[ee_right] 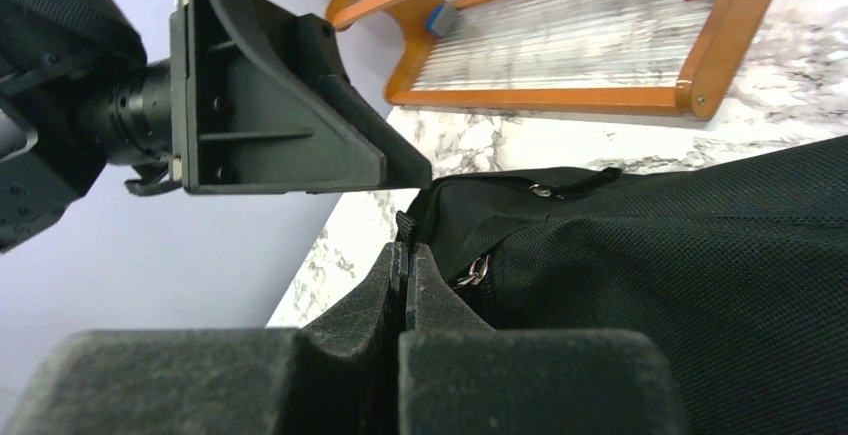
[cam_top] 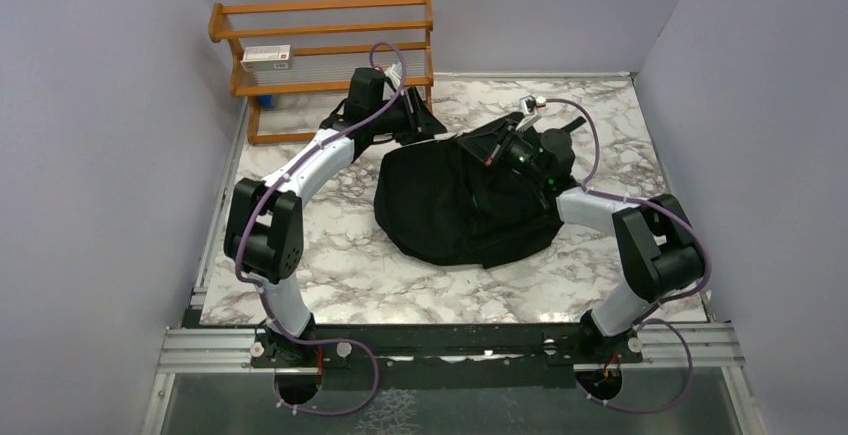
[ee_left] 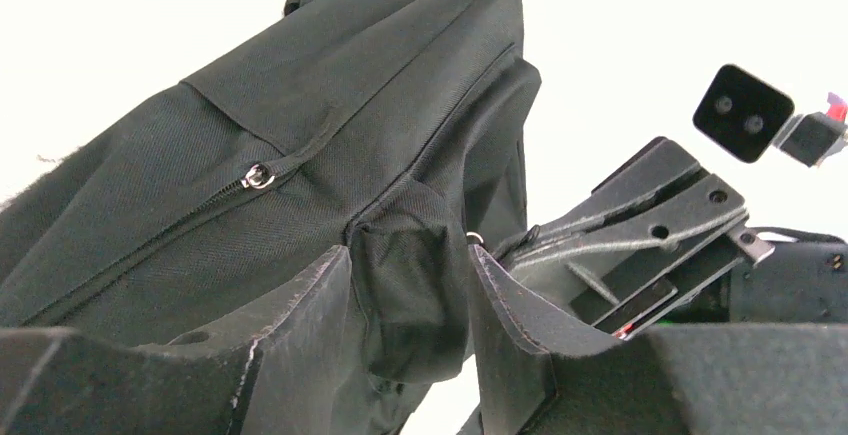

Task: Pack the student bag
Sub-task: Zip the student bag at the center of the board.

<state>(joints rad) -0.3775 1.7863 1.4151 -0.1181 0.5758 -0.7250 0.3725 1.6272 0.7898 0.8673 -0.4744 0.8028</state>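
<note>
I see L gripper jaws apart, student bag fold btwn them; R gripper jaws together at bag edge.

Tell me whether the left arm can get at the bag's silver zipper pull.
Probably yes: the zipper pull lies uncovered on the student bag, just ahead of the left gripper; the right gripper sits off to one side.
</note>
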